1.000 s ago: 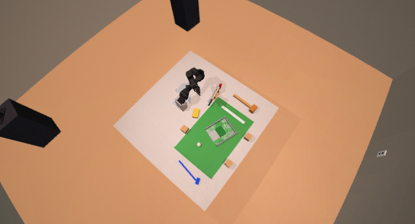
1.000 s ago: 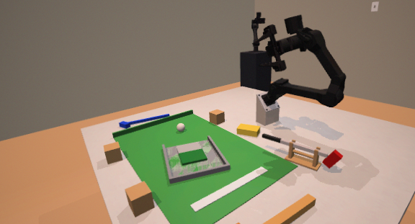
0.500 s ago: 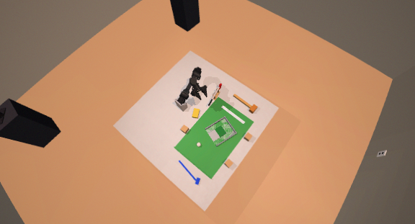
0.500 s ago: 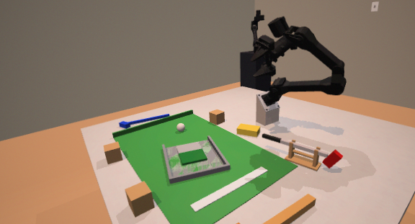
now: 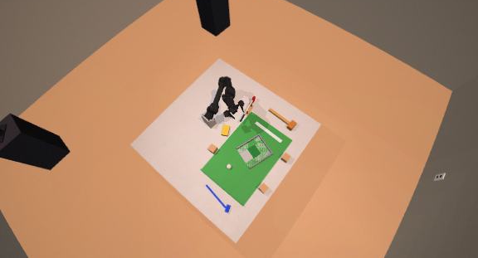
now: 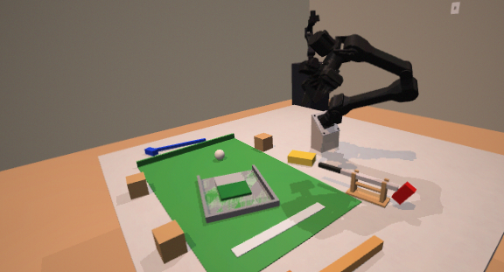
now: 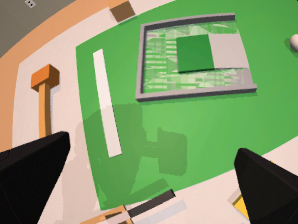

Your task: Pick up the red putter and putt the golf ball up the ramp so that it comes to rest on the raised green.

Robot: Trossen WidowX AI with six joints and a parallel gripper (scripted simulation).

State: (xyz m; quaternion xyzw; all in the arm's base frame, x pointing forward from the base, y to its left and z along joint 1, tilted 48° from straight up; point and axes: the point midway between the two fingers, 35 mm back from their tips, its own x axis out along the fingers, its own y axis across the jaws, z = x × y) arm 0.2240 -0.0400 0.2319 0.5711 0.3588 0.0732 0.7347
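The red putter (image 6: 403, 193) (image 5: 253, 99) rests across a small wooden stand (image 6: 367, 198). Its black grip (image 6: 329, 167) (image 7: 152, 202) points toward the yellow block. My gripper (image 7: 154, 149) (image 5: 238, 114) is open and empty, high above the putter's grip end and the green mat's near corner. The white golf ball (image 5: 228, 166) (image 6: 219, 155) (image 7: 294, 43) sits on the green mat (image 5: 236, 182) (image 6: 175, 181), in front of the light grey ramp (image 6: 232, 179) (image 7: 230, 51). The raised green (image 5: 254, 151) (image 6: 234, 190) (image 7: 195, 53) is bare, inside a grey-walled frame (image 7: 200, 95).
A yellow block (image 5: 225, 130) (image 6: 301, 157) lies near the arm's base. A blue putter (image 5: 217, 197) (image 6: 179, 145) and an orange mallet (image 5: 291, 124) (image 7: 45, 77) lie beside the mat. A white strip (image 6: 277, 229) (image 7: 107, 102) crosses the mat. Wooden cubes (image 5: 212, 148) (image 6: 170, 240) stand around it.
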